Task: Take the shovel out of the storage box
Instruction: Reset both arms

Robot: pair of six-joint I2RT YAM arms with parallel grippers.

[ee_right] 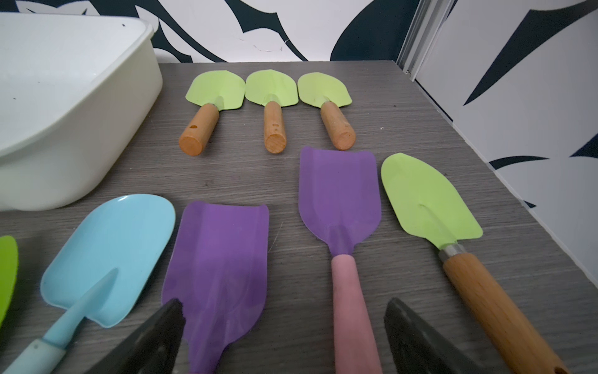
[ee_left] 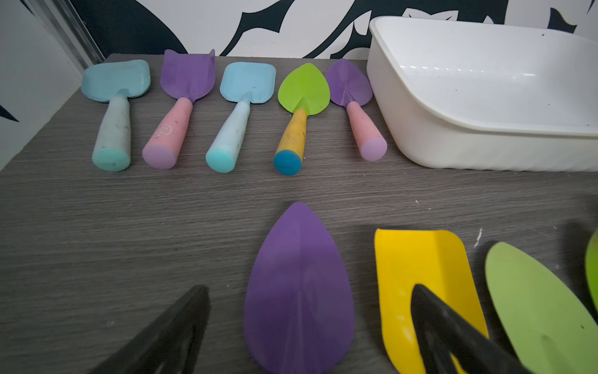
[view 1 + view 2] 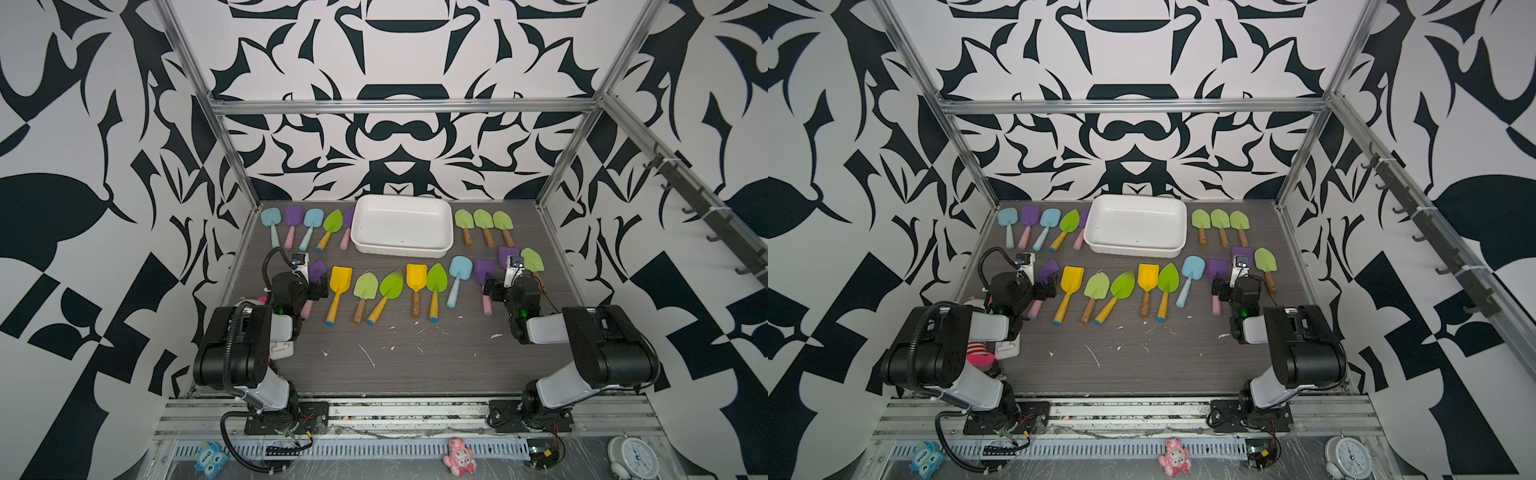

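Note:
The white storage box [image 3: 401, 249] [image 3: 1133, 249] stands at the back middle of the grey table, its inside bare white with a few dark specks. No shovel lies in it; several toy shovels lie in rows around it. My left gripper [image 3: 319, 287] [image 2: 309, 288] is open, its fingers on either side of a pointed purple shovel [image 2: 297, 275] on the table. My right gripper [image 3: 491, 286] [image 1: 284, 301] is open too, low over a purple shovel with a pink handle [image 1: 339, 194] and beside another purple blade [image 1: 220, 246]. Neither holds anything.
A back row of shovels [image 3: 307, 226] lies left of the box, three green ones [image 3: 484, 224] to its right. A front row with a yellow shovel [image 3: 338, 286] spans the middle. White flecks [image 3: 368, 355] dot the near table. Toys and a clock [image 3: 633, 457] sit on the front rail.

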